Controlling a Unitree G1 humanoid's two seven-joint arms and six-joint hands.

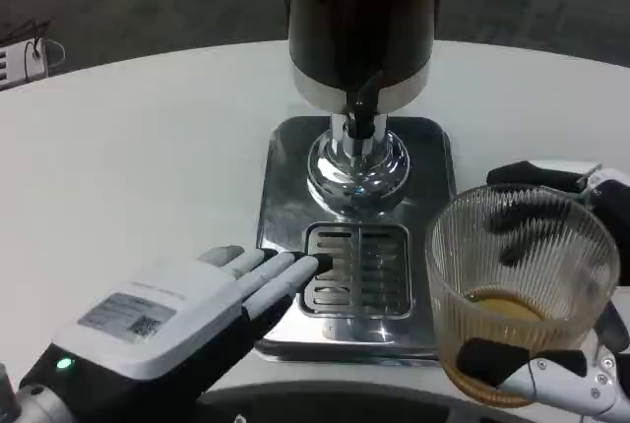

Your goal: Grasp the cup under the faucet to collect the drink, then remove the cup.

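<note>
A ribbed clear glass cup [520, 290] with a little amber drink at its bottom sits at the lower right, off to the right of the drip grate [356, 268]. My right hand [581, 275] grips it, black fingers wrapped behind and below the glass. The dark drink dispenser [360, 20] stands at centre back on a chrome pedestal, and its black faucet [361, 113] hangs above the grate. My left hand [187, 315] hovers flat at the lower left, fingers together, tips in front of the left edge of the grate, holding nothing.
The dispenser stands on a square steel base tray [285, 162] on the round white table [148, 167]. A white power strip [22, 61] lies beyond the table's far left edge. Dark floor shows behind the table.
</note>
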